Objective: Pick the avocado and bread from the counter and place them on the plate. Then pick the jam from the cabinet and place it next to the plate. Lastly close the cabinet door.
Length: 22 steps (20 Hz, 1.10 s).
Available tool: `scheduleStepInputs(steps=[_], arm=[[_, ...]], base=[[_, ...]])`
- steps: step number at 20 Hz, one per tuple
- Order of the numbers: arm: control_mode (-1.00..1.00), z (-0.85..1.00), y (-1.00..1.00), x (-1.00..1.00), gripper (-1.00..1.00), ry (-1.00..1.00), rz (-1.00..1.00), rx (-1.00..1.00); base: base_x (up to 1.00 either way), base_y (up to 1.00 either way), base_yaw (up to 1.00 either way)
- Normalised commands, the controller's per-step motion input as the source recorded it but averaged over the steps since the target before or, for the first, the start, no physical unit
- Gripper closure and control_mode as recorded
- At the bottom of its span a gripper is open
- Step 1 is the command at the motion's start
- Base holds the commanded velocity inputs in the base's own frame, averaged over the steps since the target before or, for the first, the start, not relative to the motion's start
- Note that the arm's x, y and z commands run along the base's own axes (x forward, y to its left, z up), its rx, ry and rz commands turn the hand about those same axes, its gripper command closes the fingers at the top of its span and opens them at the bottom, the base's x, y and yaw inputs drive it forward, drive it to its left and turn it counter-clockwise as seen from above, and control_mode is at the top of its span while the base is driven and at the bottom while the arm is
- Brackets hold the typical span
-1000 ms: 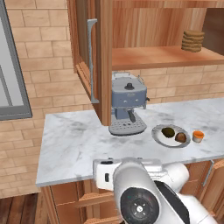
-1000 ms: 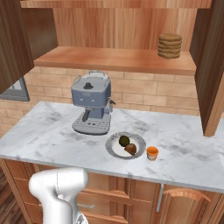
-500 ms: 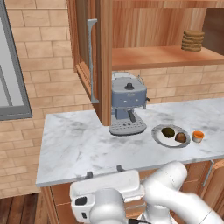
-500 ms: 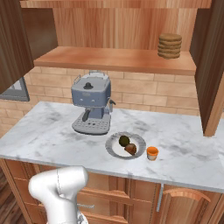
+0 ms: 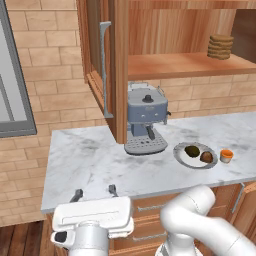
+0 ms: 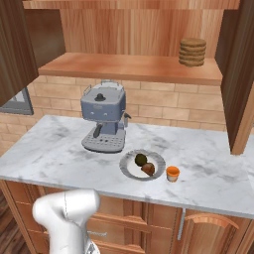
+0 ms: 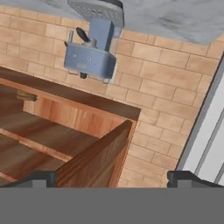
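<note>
The white plate (image 5: 182, 154) (image 6: 129, 166) lies on the marble counter right of the coffee machine. The dark avocado (image 5: 191, 150) (image 6: 141, 159) and the brown bread (image 5: 207, 157) (image 6: 148, 169) lie on it. Just right of the plate stands the small orange jam jar (image 5: 226, 156) (image 6: 172, 173). The left cabinet door (image 5: 119, 70) (image 6: 15, 49) stands open, and its edge (image 7: 96, 157) rises in the hand view. My gripper (image 5: 95, 193) (image 7: 113, 180) is open and empty. It sits low before the counter's left front edge with its fingertips (image 5: 77, 195) pointing up.
A blue-grey coffee machine (image 5: 146, 122) (image 6: 103, 121) (image 7: 92, 43) stands under the cabinet shelf. A brown stack (image 5: 220, 46) (image 6: 192, 51) sits on that shelf. The right cabinet door (image 6: 240, 74) is open too. A window frame (image 5: 10, 90) (image 7: 205, 131) is on the brick wall at left.
The hand has swung left along the counter front and turned, so its fingers now point up. Plate, food, jam and doors have not moved.
</note>
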Motion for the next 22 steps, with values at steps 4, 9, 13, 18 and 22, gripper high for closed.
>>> scheduleStepInputs(steps=[4,9,13,18,22], arm=[[-1.0,0.31,0.54,0.01,-1.0,-0.13,-0.17,-0.04],[-1.0,0.47,0.1,0.14,-1.0,-0.02,-0.15,0.0],[-1.0,0.0,-0.25,0.1,-1.0,-0.02,0.0,0.06],[-1.0,0.35,-0.09,0.49,-1.0,0.01,0.0,0.06],[-1.0,0.26,-0.02,0.62,-1.0,0.02,0.0,0.0]], base=[[0.0,0.0,0.0],[0.0,0.0,0.0],[0.0,0.0,0.0],[0.0,0.0,0.0],[0.0,0.0,0.0]])
